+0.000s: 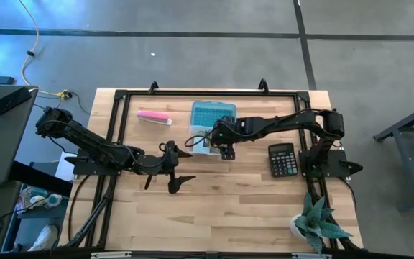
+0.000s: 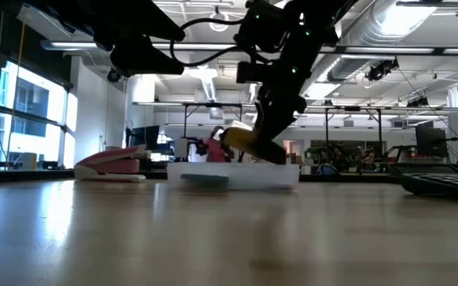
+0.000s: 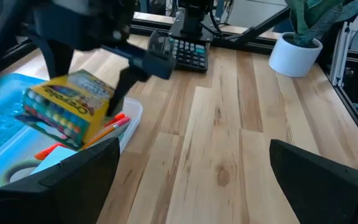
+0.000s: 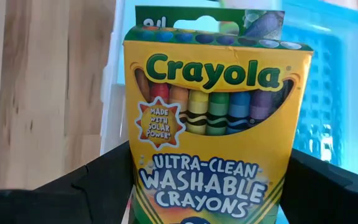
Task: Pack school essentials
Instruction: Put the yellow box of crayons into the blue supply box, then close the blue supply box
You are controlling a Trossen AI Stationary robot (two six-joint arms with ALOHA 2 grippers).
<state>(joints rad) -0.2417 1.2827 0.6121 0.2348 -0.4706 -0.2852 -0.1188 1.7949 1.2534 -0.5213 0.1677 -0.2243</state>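
A: Right gripper (image 1: 226, 152) — clamped on the crayon box (image 4: 213, 118), hanging just over the near edge of the blue bin (image 1: 213, 115).

B: Box against the bin?

A: Tilted, low end dipping toward the bin's inside, above orange pencils (image 3: 107, 127) and a pale pad already lying there. Touching them or not — cannot tell. From table height, hovering at about rim level.

B: Long axis?

A: Running along the fingers, printed face turned to the wrist camera; so a straight drop downward probably lays it flat in the bin.

B: And the left gripper (image 1: 176, 167)?

A: Spread wide, holding nothing, parked over bare wood a little in front of the bin on its left-arm side. Farther from the box than the right one, clearly.

B: Anything else near the bin?

A: Pink bar (image 1: 154, 116) beside it on the left-arm side, calculator (image 1: 282, 159) well off on the other side.
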